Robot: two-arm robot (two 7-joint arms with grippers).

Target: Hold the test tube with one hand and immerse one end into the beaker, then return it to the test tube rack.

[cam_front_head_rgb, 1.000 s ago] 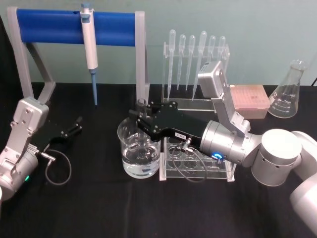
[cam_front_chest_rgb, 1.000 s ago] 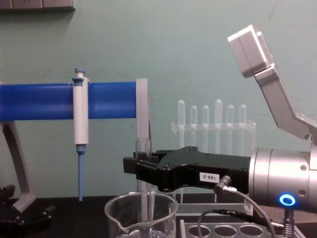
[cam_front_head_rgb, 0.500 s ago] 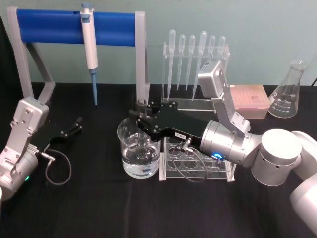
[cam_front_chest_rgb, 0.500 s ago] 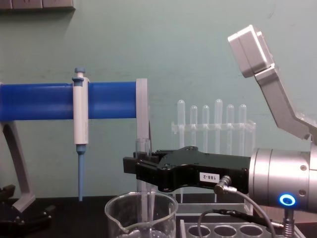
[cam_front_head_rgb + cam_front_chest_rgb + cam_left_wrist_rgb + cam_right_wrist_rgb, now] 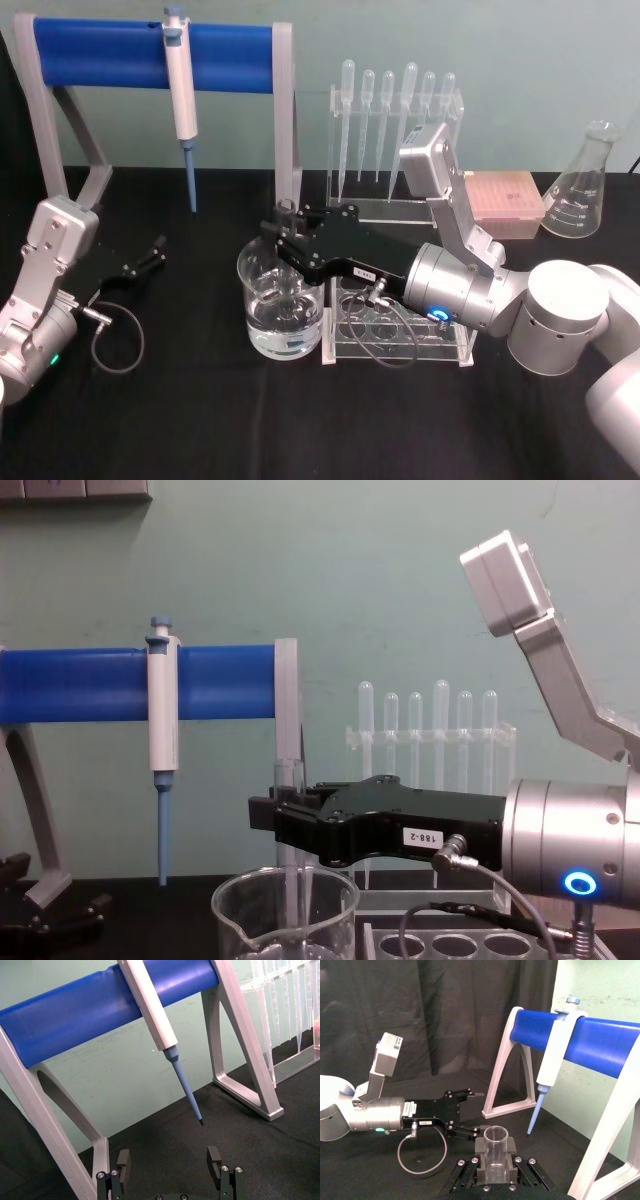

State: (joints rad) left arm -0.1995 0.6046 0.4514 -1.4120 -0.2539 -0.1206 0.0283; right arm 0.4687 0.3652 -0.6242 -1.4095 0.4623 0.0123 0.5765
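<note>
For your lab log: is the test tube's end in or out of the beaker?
In. Chest view: the test tube, upright in the right gripper, runs below the beaker's rim; left gripper idles open.

clear, glossy glass is seen in the test tube (image 5: 496, 1146) and the beaker (image 5: 258, 300), with light caught on both walls. the right gripper (image 5: 280, 815) is finished in matt black, a white label (image 5: 421, 836) stuck on it, and its wrist (image 5: 570, 850) is shown in brushed silver metal. the test tube rack (image 5: 400, 345) is made out as glossy clear plastic. the pipettes (image 5: 388, 90) are seen in frosted plastic. the table (image 5: 200, 420) is covered in matt black cloth, and the blue bar (image 5: 100, 52) is given a smooth, dull skin.
</note>
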